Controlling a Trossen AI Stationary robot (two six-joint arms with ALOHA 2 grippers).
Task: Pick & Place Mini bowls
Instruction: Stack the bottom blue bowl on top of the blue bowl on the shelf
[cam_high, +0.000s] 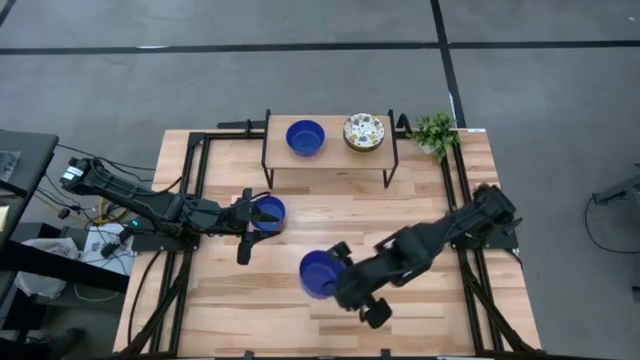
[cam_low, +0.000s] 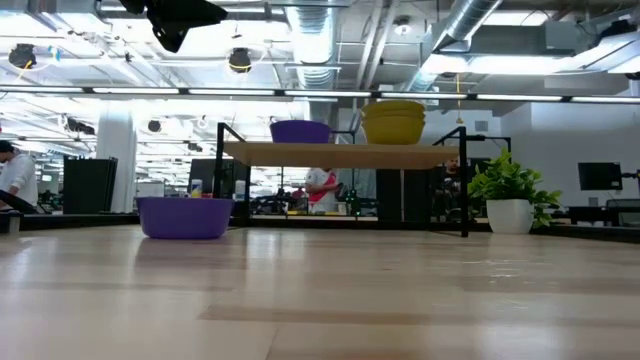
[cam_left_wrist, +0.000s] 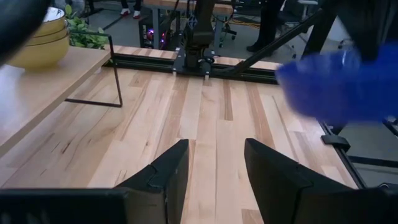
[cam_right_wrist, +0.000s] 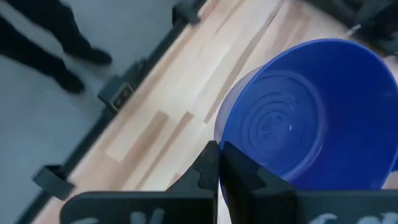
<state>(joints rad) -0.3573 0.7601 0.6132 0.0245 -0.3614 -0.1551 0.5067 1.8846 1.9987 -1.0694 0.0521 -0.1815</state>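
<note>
Two blue bowls are in play; the right hand (cam_high: 335, 272) is clamped on the rim of one blue bowl (cam_high: 318, 273), carried above the near middle of the worktop (cam_high: 420, 210); the left hand (cam_high: 247, 222), fingers apart, hovers high above another blue bowl (cam_high: 268, 213). Carry it level and keep the pinch firm, since a glossy rim likely slips; the shelf (cam_high: 330, 155) at the far side holds a third blue bowl (cam_high: 305, 137) and a speckled stack (cam_high: 364, 132).

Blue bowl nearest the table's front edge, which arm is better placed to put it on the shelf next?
Right. The right hand is shut on that blue bowl at its rim; the left hand is part open and empty, high above the other blue bowl.
</note>
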